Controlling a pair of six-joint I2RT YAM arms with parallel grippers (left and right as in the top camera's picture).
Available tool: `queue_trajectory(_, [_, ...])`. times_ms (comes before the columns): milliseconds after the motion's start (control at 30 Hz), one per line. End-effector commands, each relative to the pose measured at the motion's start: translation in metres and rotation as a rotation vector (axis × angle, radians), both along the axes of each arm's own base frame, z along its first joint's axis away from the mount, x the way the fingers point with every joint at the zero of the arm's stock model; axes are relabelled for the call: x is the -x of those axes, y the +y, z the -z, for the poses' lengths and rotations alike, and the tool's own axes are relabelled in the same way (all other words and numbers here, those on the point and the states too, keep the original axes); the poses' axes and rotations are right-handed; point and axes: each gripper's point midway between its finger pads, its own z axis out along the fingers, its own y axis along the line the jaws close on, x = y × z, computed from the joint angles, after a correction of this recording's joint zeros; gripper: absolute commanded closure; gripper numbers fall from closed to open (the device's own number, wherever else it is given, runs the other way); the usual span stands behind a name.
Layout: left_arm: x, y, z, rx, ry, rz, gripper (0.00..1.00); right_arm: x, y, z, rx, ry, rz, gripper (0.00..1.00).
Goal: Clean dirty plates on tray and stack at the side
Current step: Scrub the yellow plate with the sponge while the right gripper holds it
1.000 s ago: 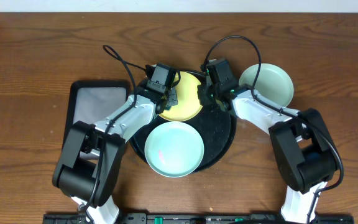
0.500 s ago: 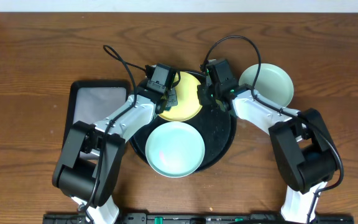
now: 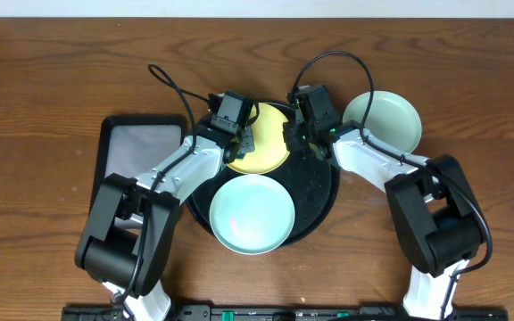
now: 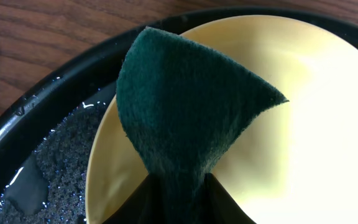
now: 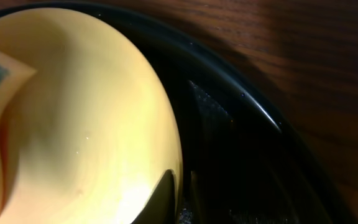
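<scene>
Nothing visibly shifts against the frames of a second ago: both arms, all three plates and both trays sit where they were. On the left part of the wooden table (image 3: 43, 80) lies a rectangular black tray (image 3: 105, 160) with a pale grey floor. Just right of it the left gripper (image 3: 239, 134) reaches over the far left part of the round black tray (image 3: 315, 192), its claw pinching a dark green scouring pad (image 4: 185, 118). The left wrist view shows the pad rising out of the closed fingers and lying against the inner left side of the yellow plate (image 4: 303, 124). That view also shows the round tray's floor wet and glistening beside the plate. The yellow plate (image 3: 266, 147) sits at the far side of the round tray, between the two grippers. Nearer the front edge of the same tray rests the front mint plate (image 3: 251, 214), flat and apart from both grippers. The right gripper (image 3: 297, 138) meets the yellow plate's right edge; in the right wrist view its claw (image 5: 179, 193) is pressed onto the plate's rim, one finger inside and one outside. Off the tray, just beyond its far right rim, the second mint plate (image 3: 384, 122) stands on the table.
</scene>
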Motion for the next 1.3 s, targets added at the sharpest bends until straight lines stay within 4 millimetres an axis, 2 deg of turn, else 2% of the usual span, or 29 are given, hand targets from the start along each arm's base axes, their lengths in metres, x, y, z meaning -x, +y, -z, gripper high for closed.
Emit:
queue_trajectory(0, [-0.003, 0.008, 0.005, -0.049, 0.007, -0.011, 0.77, 0.004, 0.0, 0.016, 0.025, 0.024, 0.001, 0.8])
queue_trajectory(67, [-0.003, 0.008, 0.006, -0.05, 0.008, -0.012, 0.77, 0.004, 0.0, 0.02, 0.026, 0.028, 0.001, 0.81])
queue_trajectory(133, [-0.003, 0.008, 0.006, -0.049, 0.008, -0.012, 0.77, 0.004, 0.0, 0.025, 0.028, 0.031, 0.001, 0.96])
queue_trajectory(167, [-0.003, 0.008, 0.006, -0.05, 0.008, -0.012, 0.77, 0.004, 0.0, 0.024, 0.028, 0.03, 0.001, 0.99])
queue_trajectory(333, [-0.003, 0.011, 0.006, -0.061, 0.008, -0.017, 0.81, 0.003, 0.0, 0.024, 0.026, 0.028, 0.002, 0.99])
queue_trajectory(400, [-0.004, 0.013, 0.005, -0.073, 0.002, -0.024, 0.92, 0.003, 0.0, 0.024, 0.026, 0.028, 0.003, 0.99])
queue_trajectory(567, [-0.001, 0.014, 0.008, -0.078, 0.015, -0.024, 0.92, 0.003, 0.0, 0.023, 0.017, 0.033, 0.018, 0.99])
queue_trajectory(700, [0.003, 0.016, 0.018, -0.085, 0.032, -0.024, 0.92, 0.003, 0.0, 0.023, 0.017, 0.033, 0.016, 0.99])
queue_trajectory(867, [0.011, 0.016, 0.046, -0.068, 0.102, -0.072, 0.92, 0.003, 0.0, 0.023, 0.017, 0.033, 0.016, 0.99])
queue_trajectory(967, [0.018, -0.002, 0.059, 0.019, 0.157, -0.031, 0.92, 0.003, 0.0, 0.023, 0.017, 0.033, 0.016, 0.99])
queue_trajectory(1033, [0.021, -0.02, 0.059, 0.111, 0.181, 0.012, 0.92, 0.003, 0.0, 0.023, 0.017, 0.033, 0.016, 0.99])
queue_trajectory(1133, [0.021, -0.046, 0.047, 0.246, 0.192, 0.079, 0.92, 0.003, 0.0, 0.023, 0.017, 0.033, 0.016, 0.99])
queue_trajectory(1267, [0.015, -0.081, 0.022, 0.42, 0.163, 0.179, 0.92, 0.003, 0.0, 0.023, 0.017, 0.033, 0.016, 0.99])
